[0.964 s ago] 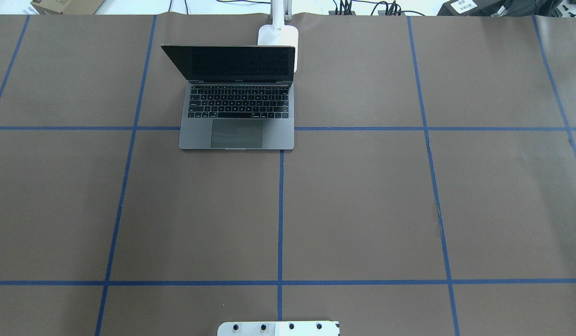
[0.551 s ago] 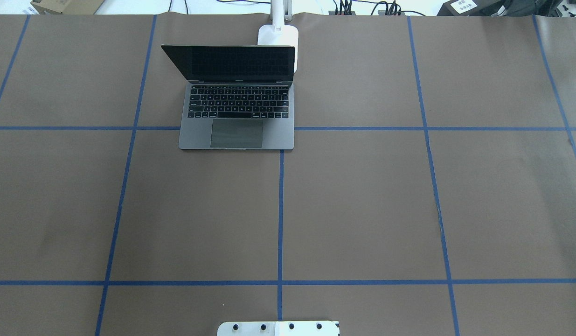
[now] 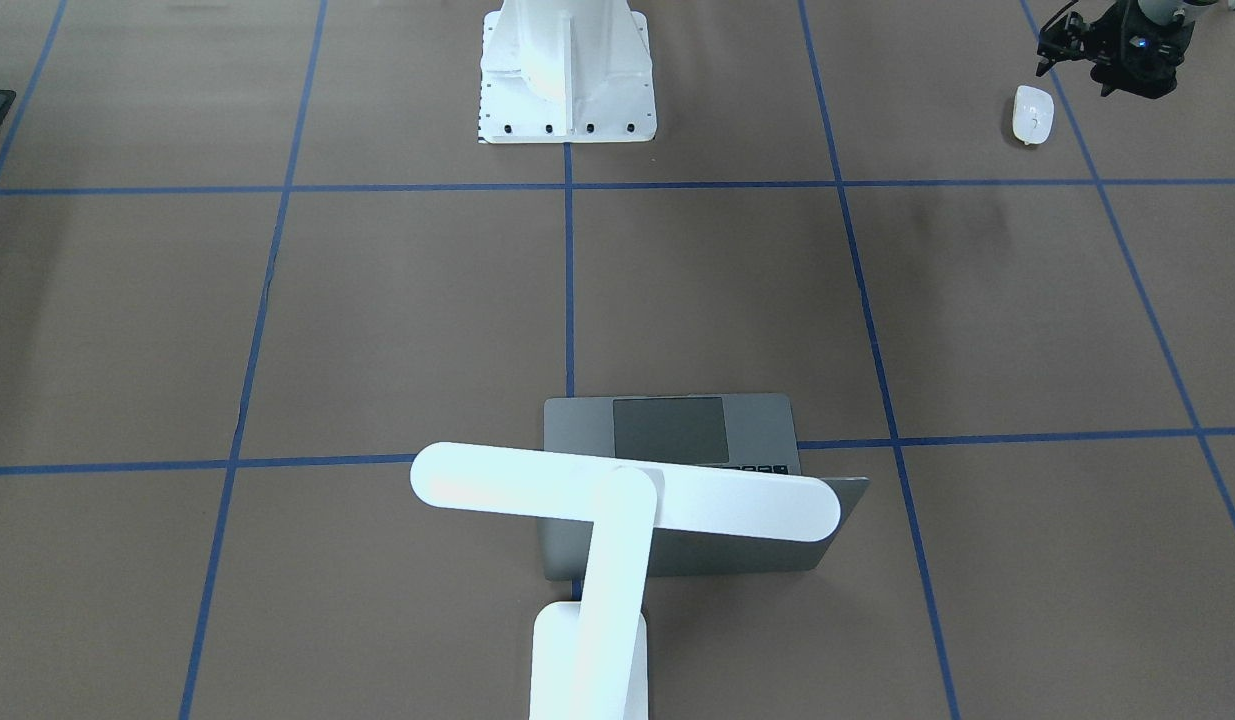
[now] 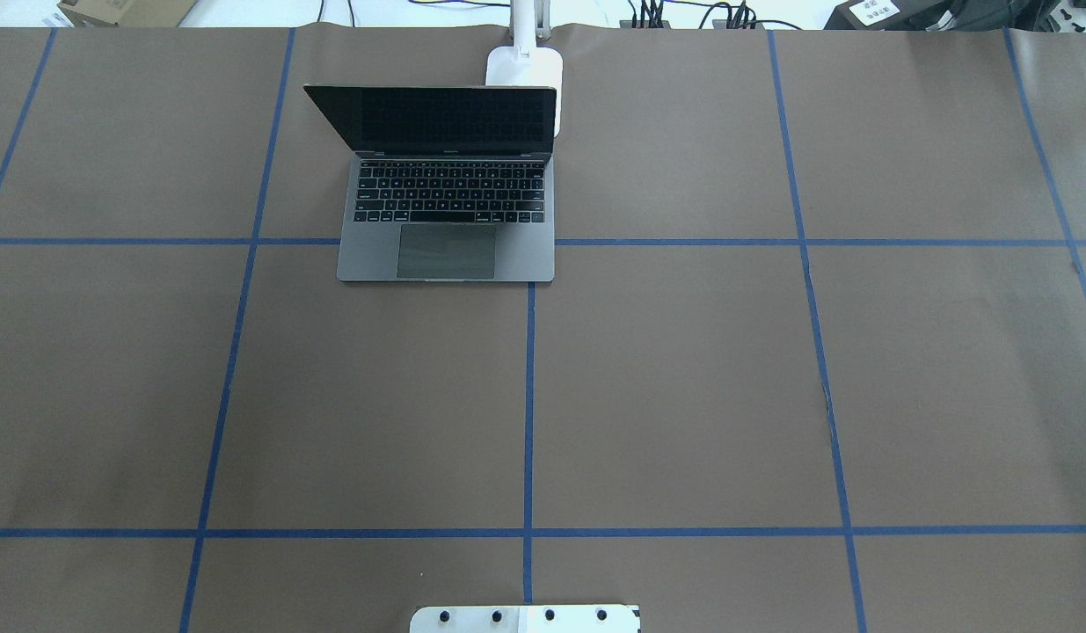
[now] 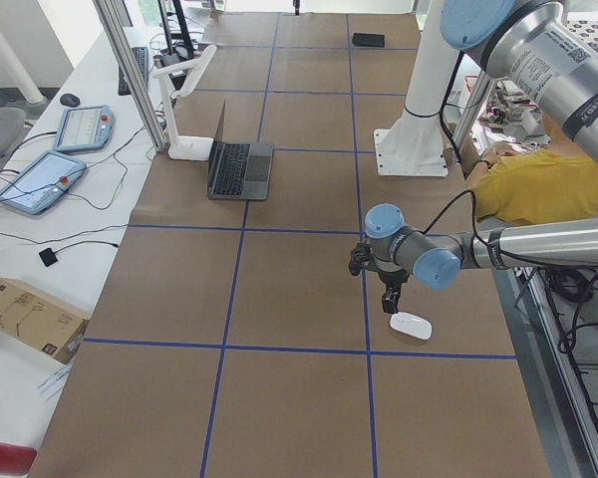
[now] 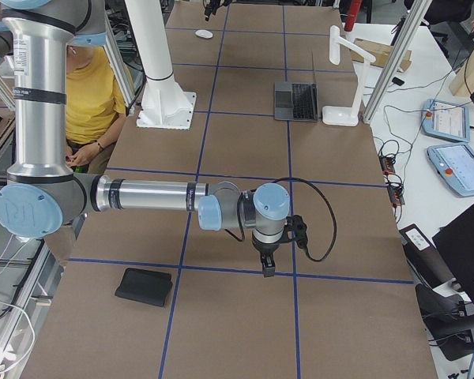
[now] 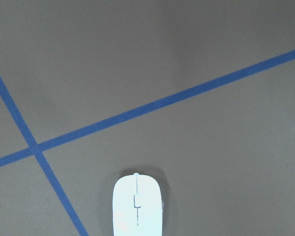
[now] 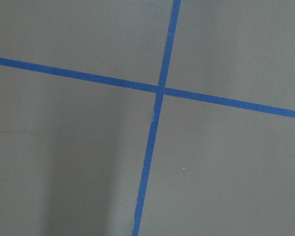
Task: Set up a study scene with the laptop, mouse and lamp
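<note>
Close beside mouse (image 5: 411, 326), left claw (image 5: 390, 305) pointing down, forearm stretched level.

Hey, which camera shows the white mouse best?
The left wrist-mounted view: the mouse is close and large, scroll wheel visible, though one end is cropped. Front-facing and exterior left show it small but whole; exterior right shows a speck; overhead and right wrist miss it.

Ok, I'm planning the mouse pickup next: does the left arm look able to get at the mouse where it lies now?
Probably yes: the left gripper hangs close above the mouse, and nothing lies between them.
</note>
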{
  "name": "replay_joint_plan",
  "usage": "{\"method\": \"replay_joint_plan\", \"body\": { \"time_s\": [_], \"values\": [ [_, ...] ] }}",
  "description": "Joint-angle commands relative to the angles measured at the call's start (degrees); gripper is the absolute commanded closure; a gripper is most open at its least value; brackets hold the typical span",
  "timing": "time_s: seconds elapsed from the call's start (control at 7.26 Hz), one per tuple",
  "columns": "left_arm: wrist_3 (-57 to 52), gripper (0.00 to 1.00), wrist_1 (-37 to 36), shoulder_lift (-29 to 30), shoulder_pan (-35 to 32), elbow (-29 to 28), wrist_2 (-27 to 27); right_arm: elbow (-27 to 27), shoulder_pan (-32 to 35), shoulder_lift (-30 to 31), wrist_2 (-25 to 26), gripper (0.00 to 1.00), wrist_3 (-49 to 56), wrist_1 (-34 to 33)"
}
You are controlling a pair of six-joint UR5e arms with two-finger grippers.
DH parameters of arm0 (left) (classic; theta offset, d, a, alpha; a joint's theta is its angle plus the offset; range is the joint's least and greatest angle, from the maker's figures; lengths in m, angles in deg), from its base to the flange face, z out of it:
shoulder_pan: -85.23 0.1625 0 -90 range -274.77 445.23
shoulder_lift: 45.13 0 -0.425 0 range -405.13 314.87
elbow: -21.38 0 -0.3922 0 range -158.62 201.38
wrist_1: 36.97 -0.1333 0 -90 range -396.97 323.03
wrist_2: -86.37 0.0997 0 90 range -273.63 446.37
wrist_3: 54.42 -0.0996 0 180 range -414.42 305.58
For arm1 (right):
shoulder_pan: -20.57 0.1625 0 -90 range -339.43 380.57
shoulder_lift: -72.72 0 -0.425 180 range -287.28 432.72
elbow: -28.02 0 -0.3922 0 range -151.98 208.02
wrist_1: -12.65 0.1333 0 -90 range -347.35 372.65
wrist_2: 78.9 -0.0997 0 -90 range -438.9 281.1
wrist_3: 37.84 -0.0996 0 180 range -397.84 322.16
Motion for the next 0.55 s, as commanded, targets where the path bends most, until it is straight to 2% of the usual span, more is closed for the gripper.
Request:
{"method": "replay_joint_plan", "body": {
  "time_s": [0.0, 0.41],
  "values": [
    [0.1, 0.00, 1.6, -0.3, 3.6, -2.9, 1.2, -0.1, 0.0, 0.1, 0.0, 0.00, 0.0, 0.0],
    [0.4, 0.00, 6.7, 1.4, 6.3, -8.8, 1.2, -0.1, 0.0, 0.2, 0.0, 0.00, 0.0, 0.0]
  ]
}}
